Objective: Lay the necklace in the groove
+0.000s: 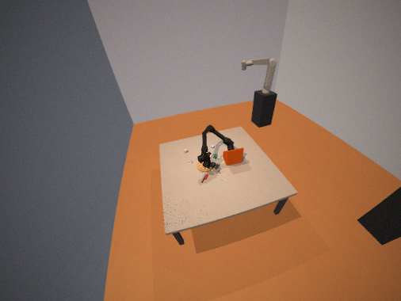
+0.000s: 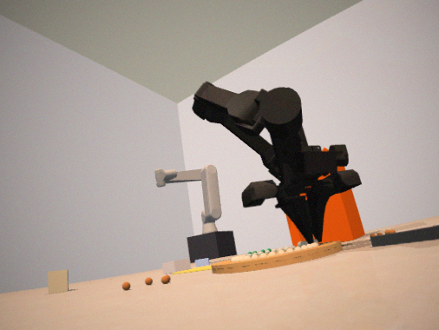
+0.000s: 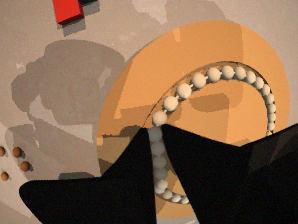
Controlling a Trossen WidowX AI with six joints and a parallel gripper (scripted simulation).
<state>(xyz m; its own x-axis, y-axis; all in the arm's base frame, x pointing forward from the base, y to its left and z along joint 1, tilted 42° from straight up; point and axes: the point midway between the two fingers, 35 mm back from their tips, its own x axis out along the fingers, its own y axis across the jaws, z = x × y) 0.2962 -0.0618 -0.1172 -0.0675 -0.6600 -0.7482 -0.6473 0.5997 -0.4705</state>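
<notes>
The round orange bead board (image 1: 200, 169) (image 2: 278, 263) (image 3: 210, 37) lies flat on the table. The pearl necklace (image 2: 290, 250) (image 3: 198, 81) lies on it. In the wrist view its upper and right beads follow the curved groove edge, while its left side runs nearly straight down, inside the round outline. My gripper (image 2: 312, 241) (image 3: 153, 132) is low over the board and shut on the necklace, with a bead on its left side between the fingertips. The fingers hide the lower right beads and part of the groove.
An orange-red box (image 1: 233, 156) (image 2: 344, 217) stands behind the board. A red-and-black item (image 1: 205, 177) and loose brown beads (image 2: 148, 281) (image 3: 17, 152) lie beside it. A dark tray (image 2: 405, 236), a yellow stick (image 2: 191, 270) and a beige block (image 2: 58, 281) are also around.
</notes>
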